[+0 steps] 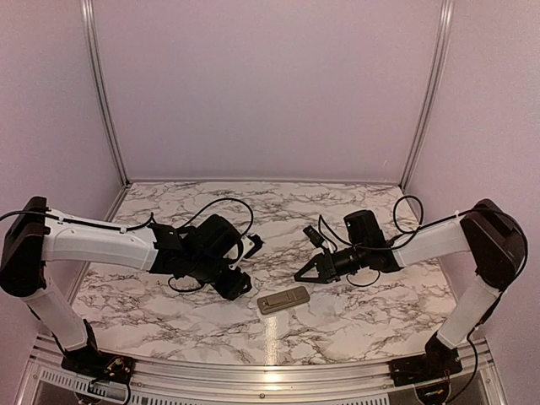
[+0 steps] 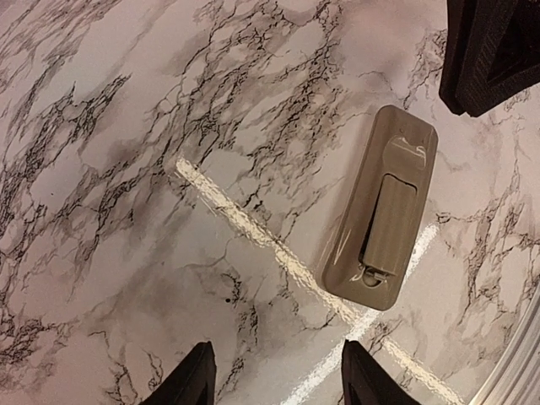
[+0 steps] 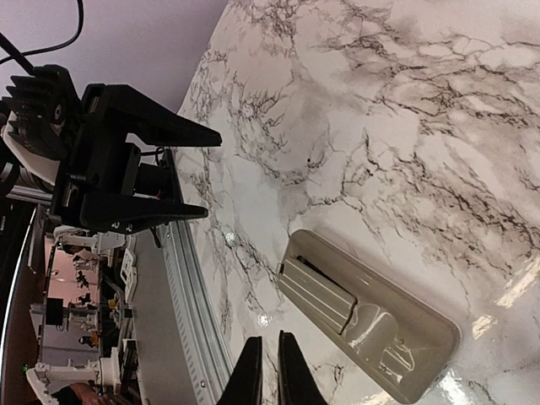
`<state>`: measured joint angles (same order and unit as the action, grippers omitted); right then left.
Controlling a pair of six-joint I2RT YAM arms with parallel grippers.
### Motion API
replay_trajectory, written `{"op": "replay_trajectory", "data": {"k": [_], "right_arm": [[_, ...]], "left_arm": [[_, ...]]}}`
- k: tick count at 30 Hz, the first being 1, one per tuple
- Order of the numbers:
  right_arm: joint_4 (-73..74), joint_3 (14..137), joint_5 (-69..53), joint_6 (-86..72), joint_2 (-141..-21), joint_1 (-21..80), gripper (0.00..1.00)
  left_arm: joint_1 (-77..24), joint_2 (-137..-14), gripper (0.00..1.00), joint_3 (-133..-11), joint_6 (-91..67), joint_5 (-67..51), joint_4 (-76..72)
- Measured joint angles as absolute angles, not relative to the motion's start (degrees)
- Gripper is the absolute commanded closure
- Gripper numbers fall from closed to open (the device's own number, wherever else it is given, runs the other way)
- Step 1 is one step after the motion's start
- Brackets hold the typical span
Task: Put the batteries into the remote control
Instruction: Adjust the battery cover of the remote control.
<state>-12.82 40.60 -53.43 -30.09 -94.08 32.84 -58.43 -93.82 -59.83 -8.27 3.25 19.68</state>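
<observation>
The remote control [image 1: 283, 299] lies back up on the marble table, near the front centre. Its tan-grey back carries a ribbed battery cover with a dark gap along one edge, seen in the left wrist view [image 2: 380, 219] and the right wrist view [image 3: 371, 316]. My left gripper [image 1: 247, 266] is open and empty, just left of the remote; its fingertips [image 2: 190, 381] frame bare table. My right gripper [image 1: 300, 276] is shut on nothing, its tip just above the remote's far side, and it also shows in the right wrist view [image 3: 272, 371]. No batteries are in view.
An aluminium rail [image 1: 270, 371] runs along the table's near edge, close behind the remote in the right wrist view [image 3: 190, 312]. Pale walls close the back and sides. My open left gripper [image 3: 143, 169] faces my right one; my right gripper's black finger [image 2: 494, 51] shows beside the remote.
</observation>
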Motion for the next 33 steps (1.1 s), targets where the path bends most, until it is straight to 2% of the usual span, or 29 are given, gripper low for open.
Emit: {"op": "replay_trajectory", "data": {"k": [11, 33], "right_arm": [[-13.28, 42.94, -52.77, -30.68, -98.19, 35.94, 0.96], [-15.86, 42.94, -52.82, -31.99, -99.57, 37.39, 0.96]], "left_arm": [[-58.63, -97.80, 0.54, -59.40, -10.13, 0.16, 15.07], [-59.61, -103.68, 0.54, -62.00, -9.58, -2.72, 14.79]]}}
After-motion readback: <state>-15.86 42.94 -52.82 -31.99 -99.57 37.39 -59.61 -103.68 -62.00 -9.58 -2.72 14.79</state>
